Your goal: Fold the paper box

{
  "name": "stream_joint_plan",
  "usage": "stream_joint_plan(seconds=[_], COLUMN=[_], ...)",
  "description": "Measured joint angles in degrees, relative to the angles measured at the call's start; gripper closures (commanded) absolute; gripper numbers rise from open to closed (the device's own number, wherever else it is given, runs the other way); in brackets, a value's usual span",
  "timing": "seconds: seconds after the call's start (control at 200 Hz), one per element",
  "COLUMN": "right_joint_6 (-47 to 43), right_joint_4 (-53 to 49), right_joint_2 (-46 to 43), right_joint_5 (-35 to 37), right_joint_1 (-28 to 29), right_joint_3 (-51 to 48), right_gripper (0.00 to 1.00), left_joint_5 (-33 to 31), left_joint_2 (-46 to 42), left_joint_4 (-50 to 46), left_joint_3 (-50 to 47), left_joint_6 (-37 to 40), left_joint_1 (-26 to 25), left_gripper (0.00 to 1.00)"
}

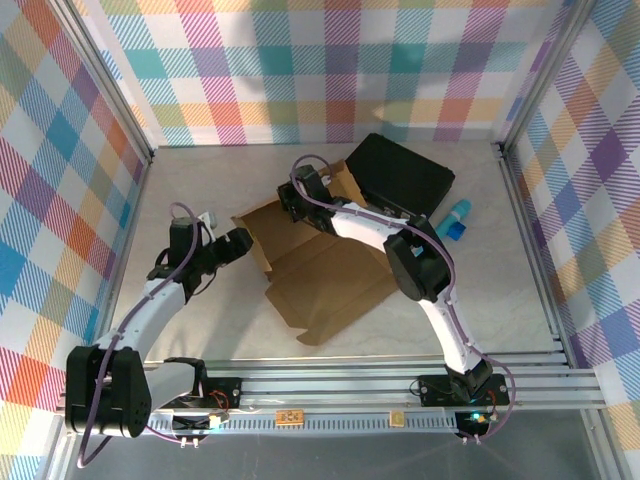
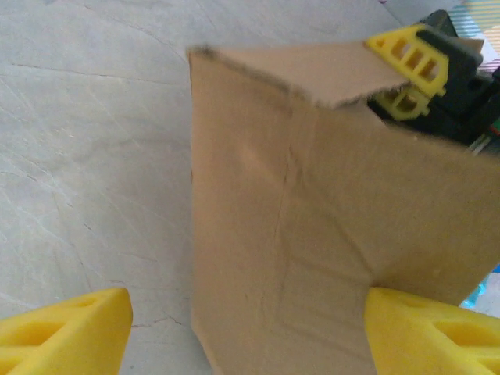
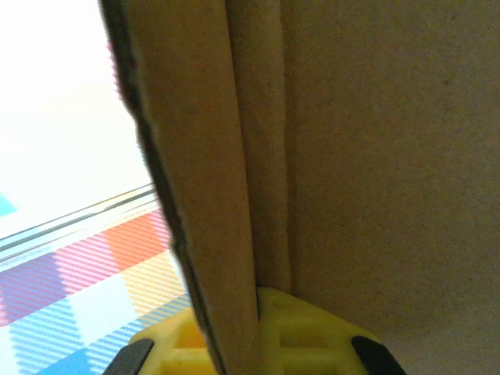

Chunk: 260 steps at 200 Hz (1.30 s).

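Top external: the half-formed box [image 1: 325, 280] lies in the middle of the table [image 1: 500, 300] between the two arms. Its base is flat and its left and far walls are raised.
Left gripper [image 1: 240, 243]: at the box's left wall, jaws wide, holding nothing.
Left wrist: the left wall stands between the yellow fingers [image 2: 66, 332]. The left finger is well apart from the cardboard and the right one is at its edge.
Why so: it looks placed to straddle the wall, ready to close on it or press it inward.
Box, where: in front of both grippers, with its near flaps flat on the table.
Box, contents: nothing seen inside, though the right arm hides part of the interior.
Right gripper [image 1: 295, 203]: reaches over the box to the middle of its far wall and is clamped on a flap there.
Right wrist: a folded cardboard edge sits pinched between the yellow fingers [image 3: 305, 336].
Why so: this grip probably keeps the far wall upright while the left arm works on the side wall.
Step, as judged: early to middle, since the walls are up but the lid and tabs are not yet tucked.
Risk: the pinched flap could crease off its score line if pulled sideways.
Case [image 1: 405, 172]: black and closed, just behind the box's far flap on the right. Its contents are hidden.
Blue item [image 1: 456, 220]: just right of the case and too small to name.
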Motion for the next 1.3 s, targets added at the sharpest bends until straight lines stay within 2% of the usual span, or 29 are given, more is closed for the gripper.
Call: stream_joint_plan(seconds=[0.385,0.555,0.91,1.3], right_joint_6=[0.0,0.0,-0.2,-0.2], right_joint_4=[11.4,16.9,19.4,15.5], right_joint_2=[0.0,0.0,0.0,0.0], right_joint_5=[-1.8,-3.5,-5.3,-6.3], right_joint_1=[0.0,0.0,0.0,-0.1], right_joint_3=[4.3,0.8,-1.9,0.5], right_gripper=[1.00,1.00,1.00,1.00], left_joint_5=[-4.7,-6.4,-10.2,-10.6], left_joint_2=[-0.4,2.8,5.2,7.7], left_joint_4=[-0.4,0.1,0.1,0.6], left_joint_3=[0.3,0.9,3.9,3.8], left_joint_6=[1.0,2.9,9.8,20.2], left_joint_1=[-0.2,-0.3,-0.3,-2.2], left_gripper=[0.25,0.27,0.37,0.28])
